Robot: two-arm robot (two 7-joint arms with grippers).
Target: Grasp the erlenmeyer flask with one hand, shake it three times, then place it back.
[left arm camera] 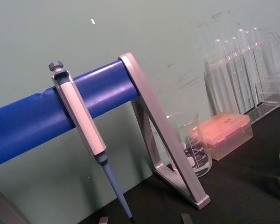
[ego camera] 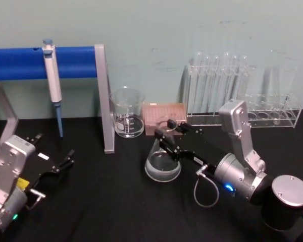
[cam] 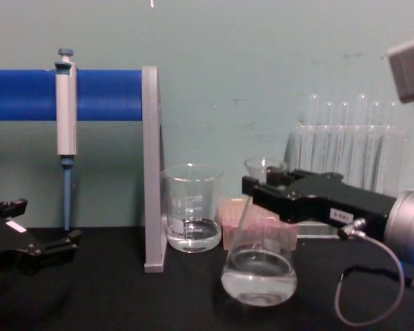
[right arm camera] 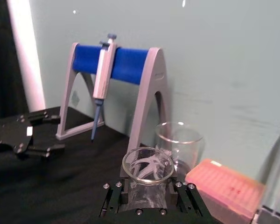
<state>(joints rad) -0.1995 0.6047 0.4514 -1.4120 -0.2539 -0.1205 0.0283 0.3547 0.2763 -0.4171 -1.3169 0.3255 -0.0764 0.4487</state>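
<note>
**Head view.** The erlenmeyer flask (ego camera: 162, 166) is held on or just off the black tabletop (ego camera: 106, 206), in front of the beaker (ego camera: 127, 118) and the pink tip box (ego camera: 164, 117). The right gripper (ego camera: 166, 132) is reaching in from the right and straddling the flask's neck. The left gripper (ego camera: 55, 147) is lying parked at the far left, spread open and holding nothing.

**Left wrist view.** A pipette (left arm camera: 79, 119) is hanging on the blue stand (left arm camera: 18, 126), and the beaker is standing just beside the stand's foot. Judgement: these are crowding the flask's far-left side, so the shake should be going upward and toward the robot, not toward them.

**Right wrist view.** The fingers (right arm camera: 115, 198) are sitting on either side of the neck, just under the flared rim. They appear to be pressing on the glass, so the gripper is clamping the flask. Judgement: the rim is acting as a stop against slipping. The hold is high on the neck, so firm pressure is needed before any swing.

**Chest view.** The flask body is leaning slightly. I cannot tell whether its base is touching the tabletop or just off it. A little clear liquid (cam: 259, 281) is pooling in the bottom. Judgement: the lift should be going straight up first, followed by short, even wrist swings with the mouth kept upward. The test tube rack (cam: 345, 134) is standing behind the gripper, so backward travel should be kept small.
</note>
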